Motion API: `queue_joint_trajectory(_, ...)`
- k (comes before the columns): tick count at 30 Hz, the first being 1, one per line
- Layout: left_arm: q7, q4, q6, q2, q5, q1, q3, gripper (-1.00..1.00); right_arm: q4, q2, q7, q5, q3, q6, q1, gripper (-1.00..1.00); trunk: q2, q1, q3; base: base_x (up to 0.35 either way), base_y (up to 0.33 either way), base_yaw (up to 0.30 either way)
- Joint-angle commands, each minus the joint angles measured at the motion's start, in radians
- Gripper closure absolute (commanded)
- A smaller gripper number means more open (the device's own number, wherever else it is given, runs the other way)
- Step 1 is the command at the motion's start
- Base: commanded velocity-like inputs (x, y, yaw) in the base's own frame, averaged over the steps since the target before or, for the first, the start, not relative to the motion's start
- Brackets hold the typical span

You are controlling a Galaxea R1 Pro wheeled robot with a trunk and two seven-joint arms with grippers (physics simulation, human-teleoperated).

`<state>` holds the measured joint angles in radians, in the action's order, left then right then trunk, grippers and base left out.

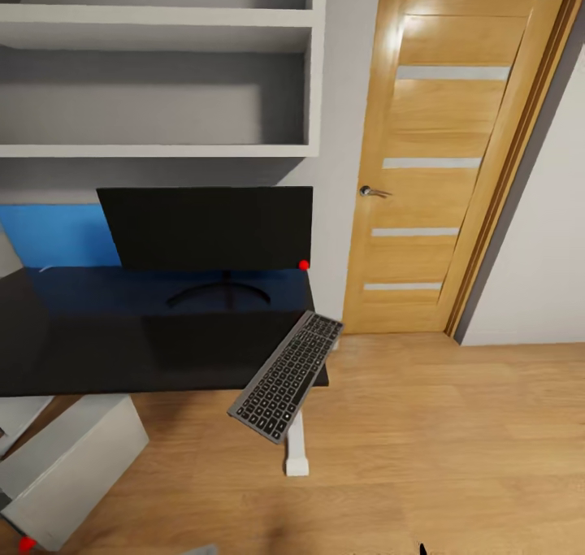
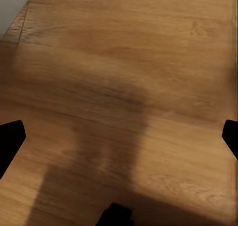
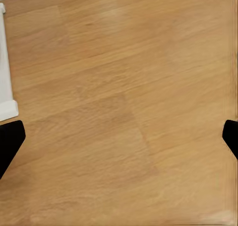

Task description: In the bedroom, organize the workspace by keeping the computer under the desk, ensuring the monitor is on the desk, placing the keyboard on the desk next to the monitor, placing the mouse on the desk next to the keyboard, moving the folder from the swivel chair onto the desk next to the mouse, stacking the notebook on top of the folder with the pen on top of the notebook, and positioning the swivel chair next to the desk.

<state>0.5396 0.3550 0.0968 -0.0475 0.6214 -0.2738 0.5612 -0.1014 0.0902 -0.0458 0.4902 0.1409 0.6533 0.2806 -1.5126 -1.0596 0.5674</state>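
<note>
Two grippers, left gripper point(image 2: 119, 139) and right gripper point(image 3: 119, 139), hang spread wide over wooden floor point(image 3: 124, 87). The monitor point(image 1: 207, 228) stands on the table point(image 1: 97, 344); the keyboard point(image 1: 286, 375) overhangs its right corner.

Floor point(image 2: 148, 47): wood planks, a broad shadow across them.
Left gripper point(image 2: 119, 137): dark fingertips point(image 2: 10, 139) set wide apart, nothing between.
Corner: pale surface point(image 2: 12, 3).

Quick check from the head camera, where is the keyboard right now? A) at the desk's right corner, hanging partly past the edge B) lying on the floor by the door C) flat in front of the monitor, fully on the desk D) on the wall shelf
A: the keyboard lies angled across the right front corner of the desk, its near end past the edge and over the floor, off to the right of the monitor.
</note>
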Motion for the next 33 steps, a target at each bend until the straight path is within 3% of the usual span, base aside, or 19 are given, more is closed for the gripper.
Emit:
queue_joint_trajectory(1,0.005,0.000,0.006,0.000,0.011,-0.001,0.008,-1.00,0.001,0.000,-0.005,0.011,0.006,0.003,0.001,-1.00,0.000,0.000,0.001,0.004,-0.003,-0.261)
queue_joint_trajectory(28,-0.005,-0.004,0.003,-0.020,0.012,-0.001,0.017,-1.00,0.002,0.005,-0.005,0.011,0.002,0.003,0.001,-1.00,0.000,0.000,0.001,0.014,-0.014,-0.275)
queue_joint_trajectory(33,-0.016,-0.004,0.003,-0.021,0.012,-0.001,0.040,-1.00,0.002,0.005,-0.005,0.011,0.002,0.003,0.001,-1.00,0.000,0.000,0.001,0.194,-0.223,-0.296)
